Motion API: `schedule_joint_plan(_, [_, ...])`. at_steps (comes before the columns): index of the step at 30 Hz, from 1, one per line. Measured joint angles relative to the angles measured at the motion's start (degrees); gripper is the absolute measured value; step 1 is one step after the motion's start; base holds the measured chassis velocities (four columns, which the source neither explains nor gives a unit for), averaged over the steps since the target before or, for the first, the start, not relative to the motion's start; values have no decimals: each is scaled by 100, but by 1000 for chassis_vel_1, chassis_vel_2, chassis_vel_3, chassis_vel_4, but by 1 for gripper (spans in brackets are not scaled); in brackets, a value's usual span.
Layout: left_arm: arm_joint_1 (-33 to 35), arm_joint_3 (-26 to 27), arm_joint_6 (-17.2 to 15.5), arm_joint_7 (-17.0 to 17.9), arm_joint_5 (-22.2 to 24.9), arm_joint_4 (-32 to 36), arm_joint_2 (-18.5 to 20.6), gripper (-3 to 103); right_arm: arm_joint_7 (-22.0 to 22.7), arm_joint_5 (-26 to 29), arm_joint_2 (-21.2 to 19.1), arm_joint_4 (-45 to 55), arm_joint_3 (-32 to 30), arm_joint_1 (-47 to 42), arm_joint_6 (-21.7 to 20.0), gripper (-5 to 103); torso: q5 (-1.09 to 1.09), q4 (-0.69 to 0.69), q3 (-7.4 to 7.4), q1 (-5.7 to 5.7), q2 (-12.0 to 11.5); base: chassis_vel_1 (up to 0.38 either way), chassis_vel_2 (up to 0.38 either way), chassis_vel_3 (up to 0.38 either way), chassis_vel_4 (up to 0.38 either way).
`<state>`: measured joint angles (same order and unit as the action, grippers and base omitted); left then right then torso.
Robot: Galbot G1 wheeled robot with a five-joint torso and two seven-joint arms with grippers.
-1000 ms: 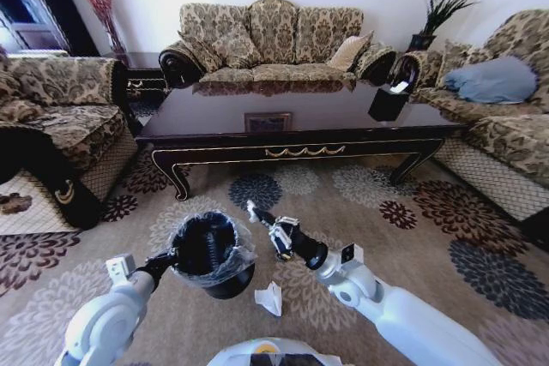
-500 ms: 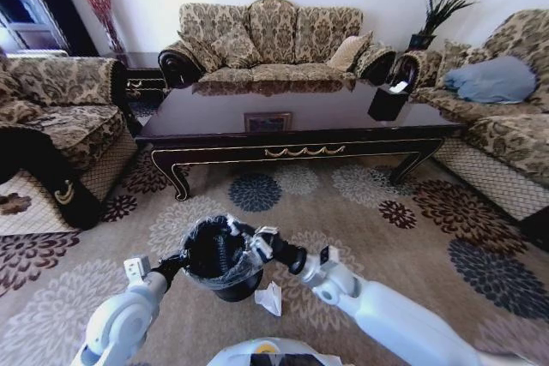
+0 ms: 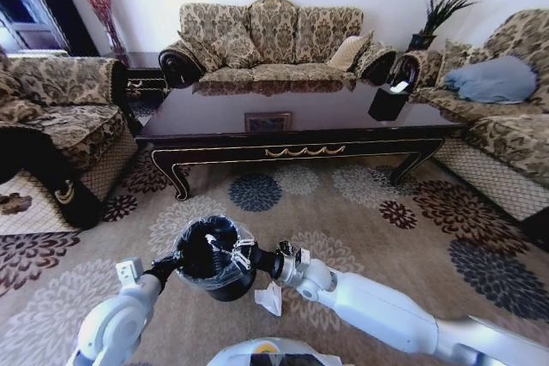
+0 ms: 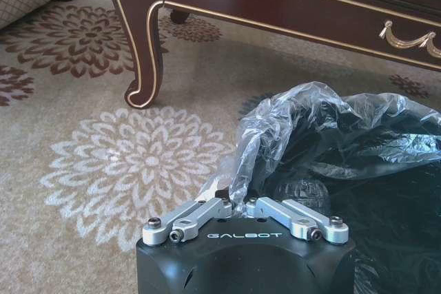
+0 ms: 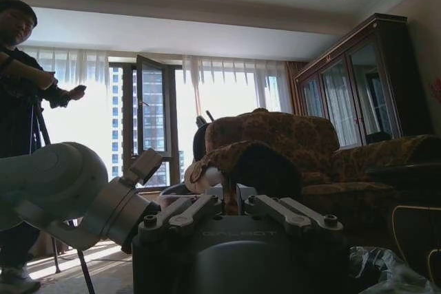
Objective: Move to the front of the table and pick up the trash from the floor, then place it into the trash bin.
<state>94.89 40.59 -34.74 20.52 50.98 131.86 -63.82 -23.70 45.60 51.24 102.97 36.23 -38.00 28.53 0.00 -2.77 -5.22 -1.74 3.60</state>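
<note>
The left pincer [image 3: 176, 261] is clenched on the bag rim of the trash bin [image 3: 210, 256], holding it above the floor [image 3: 360, 203] before the desk [image 3: 292, 126]. The right pincer [image 3: 243, 256] is over the bin's mouth; whether it grasps something, I cannot tell. Crumpled white paper [image 3: 270, 299] lies just beside the bin, nearer to the right arm.

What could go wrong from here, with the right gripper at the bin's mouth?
The left gripper grips the trash bin by its rim and thin bag liner, so the plastic could tear or slip. The right gripper over the opening could snag the liner. The crumpled white paper beside the bin could get knocked aside.
</note>
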Motion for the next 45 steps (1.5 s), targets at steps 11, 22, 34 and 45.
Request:
schedule_joint_plan(11, [5,126,8,25,72,64,47,3,45,-119,-123,-12,-264,-115,0,45,0,1,0,0,0,0,0,0,0])
schedule_joint_plan(22, [-242,505,-81,426,800,57,504,3,918,-213,-746,424,-2216,-1541,-227,89,1,-4,0,0,0,0,0,0,0])
schedule_joint_plan(34, [-178,1571,-160,540,1579,549,642,3,2849,-1190,-943,267,-3027,-2712,-1225,100,1,-1,1,0,0,0,0,0,0])
schedule_joint_plan(45, [-119,2224,-163,649,2038,755,676,3,3474,-960,-624,-433,-2121,-2470,-1967,100,0,1,0,0,0,0,0,0,0])
